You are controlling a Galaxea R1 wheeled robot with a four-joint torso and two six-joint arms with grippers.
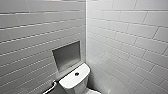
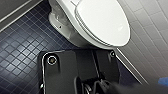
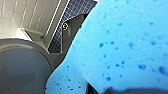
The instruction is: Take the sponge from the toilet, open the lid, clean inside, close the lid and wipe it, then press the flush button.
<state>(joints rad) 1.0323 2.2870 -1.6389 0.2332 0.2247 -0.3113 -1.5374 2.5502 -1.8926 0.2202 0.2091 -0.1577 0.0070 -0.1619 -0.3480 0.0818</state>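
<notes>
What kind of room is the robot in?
A bathroom, most likely. There's a white toilet in the corner, pale tiles covering the walls, and small dark blue tiles on the floor.

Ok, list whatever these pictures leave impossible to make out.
1. Head view: the bottom edge cuts off the front part of the toilet.
2. Left wrist view: the closed lid hides the inside of the bowl.
3. Right wrist view: the sponge, close to the camera, blocks much of the floor behind it.
</notes>
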